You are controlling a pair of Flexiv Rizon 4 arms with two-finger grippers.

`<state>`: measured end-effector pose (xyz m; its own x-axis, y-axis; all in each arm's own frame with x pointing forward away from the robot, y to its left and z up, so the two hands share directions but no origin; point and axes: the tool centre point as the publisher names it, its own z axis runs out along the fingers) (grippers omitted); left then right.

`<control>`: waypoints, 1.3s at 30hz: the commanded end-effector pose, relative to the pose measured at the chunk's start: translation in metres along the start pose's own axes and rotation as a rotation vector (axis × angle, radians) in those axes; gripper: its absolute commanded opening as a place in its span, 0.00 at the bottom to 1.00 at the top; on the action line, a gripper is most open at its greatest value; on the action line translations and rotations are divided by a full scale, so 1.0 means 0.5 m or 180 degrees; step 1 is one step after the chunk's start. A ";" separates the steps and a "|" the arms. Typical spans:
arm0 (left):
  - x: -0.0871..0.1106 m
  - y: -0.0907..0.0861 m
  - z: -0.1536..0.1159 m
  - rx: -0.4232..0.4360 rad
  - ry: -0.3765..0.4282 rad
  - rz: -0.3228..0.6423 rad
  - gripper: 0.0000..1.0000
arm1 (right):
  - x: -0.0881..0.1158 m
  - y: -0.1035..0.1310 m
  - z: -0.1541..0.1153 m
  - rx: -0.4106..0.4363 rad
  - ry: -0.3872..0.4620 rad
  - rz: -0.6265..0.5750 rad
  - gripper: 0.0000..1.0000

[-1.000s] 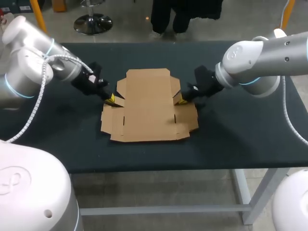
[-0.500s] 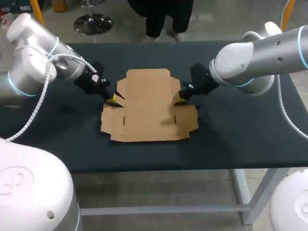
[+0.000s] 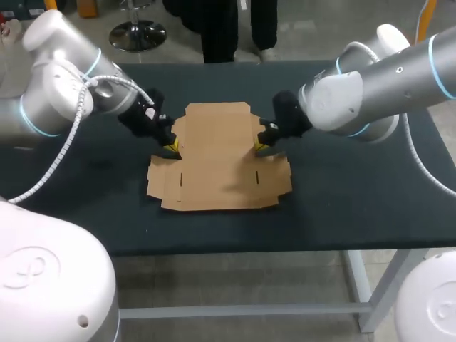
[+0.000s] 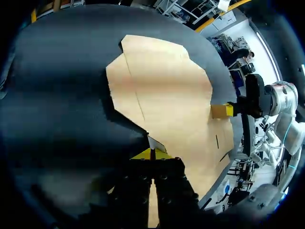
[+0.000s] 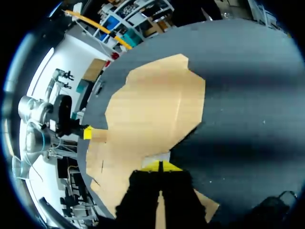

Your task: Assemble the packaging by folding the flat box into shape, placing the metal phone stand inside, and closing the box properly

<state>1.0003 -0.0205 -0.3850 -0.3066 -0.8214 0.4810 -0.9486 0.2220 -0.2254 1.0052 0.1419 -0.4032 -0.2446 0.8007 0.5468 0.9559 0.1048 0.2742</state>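
Head view: we logged the flat box (image 3: 217,160) lying open on the table (image 3: 342,192), our left gripper (image 3: 172,148) angled down at its left edge and our right gripper (image 3: 260,146) at its right edge. Left wrist view: fingertips (image 4: 144,155) were pressed together at the box's edge. Right wrist view: fingertips (image 5: 167,166) likewise.

Item: a flat box (image 3: 217,157) of plain brown cardboard, unfolded into a single sheet.
Position: it is laid at the middle of the table, long axis running away from the robot.
Outline: the far half is narrower, with notched corners; the near half is wider, with tabs jutting out at both sides.
Slits: two short cuts are seen in the near half.
Side flaps: the left side flap (image 4: 125,88) and the right side flap (image 5: 190,112) are raised slightly, with shadow cast beneath.
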 end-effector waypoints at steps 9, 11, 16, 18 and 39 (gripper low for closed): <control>0.017 -0.003 0.014 -0.0084 -0.0116 -0.0038 0.00 | 0.015 0.002 0.011 0.0015 -0.0294 0.0035 0.00; 0.018 -0.003 0.016 -0.0089 -0.0132 -0.0042 0.00 | 0.016 0.003 0.012 0.0018 -0.0320 0.0038 0.00; 0.023 -0.004 0.020 -0.0098 -0.0176 -0.0043 0.00 | 0.017 0.004 0.018 0.0022 -0.0376 0.0046 0.00; 0.026 -0.004 0.021 -0.0093 -0.0196 -0.0045 0.00 | 0.020 0.004 0.019 0.0013 -0.0438 0.0049 0.00; 0.041 -0.004 0.049 -0.0107 -0.0606 -0.0097 0.00 | 0.036 0.000 0.044 0.0030 -0.0888 0.0103 0.00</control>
<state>0.9975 -0.0446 -0.3946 -0.2681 -0.8961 0.3536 -0.9589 0.2128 -0.1877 1.0045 0.1645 -0.4081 -0.1777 0.9079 0.3798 0.9656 0.0863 0.2454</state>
